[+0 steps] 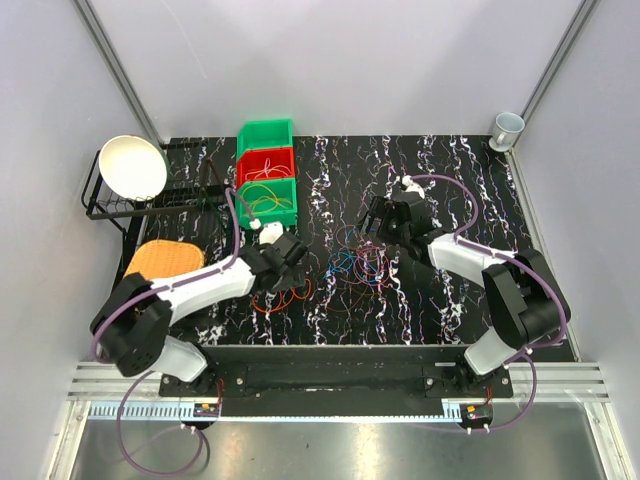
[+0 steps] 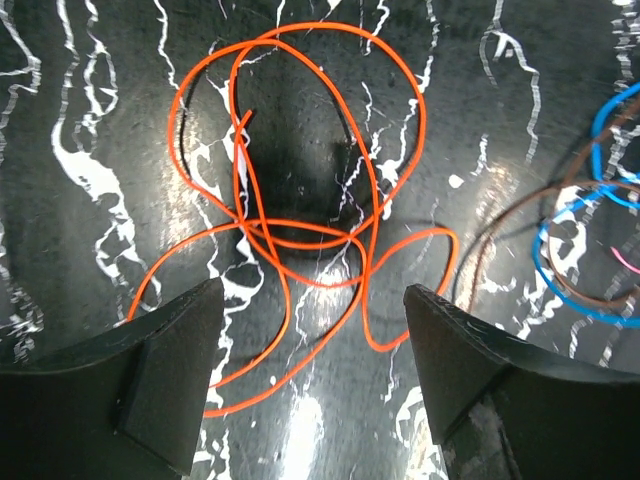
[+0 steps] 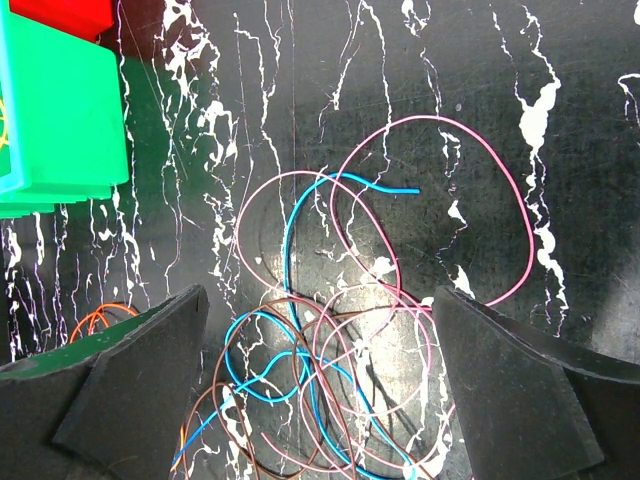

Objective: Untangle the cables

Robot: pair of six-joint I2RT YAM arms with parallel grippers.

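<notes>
black marbled surface (image 1: 400, 310) sits inside a grey-walled booth; an orange cable (image 2: 262, 235) lies on it in loose coils left of centre in the top view, beneath the left jaws, spread wide and holding nothing. just to its right, a tangle of blue, pink and brown cables (image 3: 330, 350) lies under the right jaws, likewise spread and empty
</notes>
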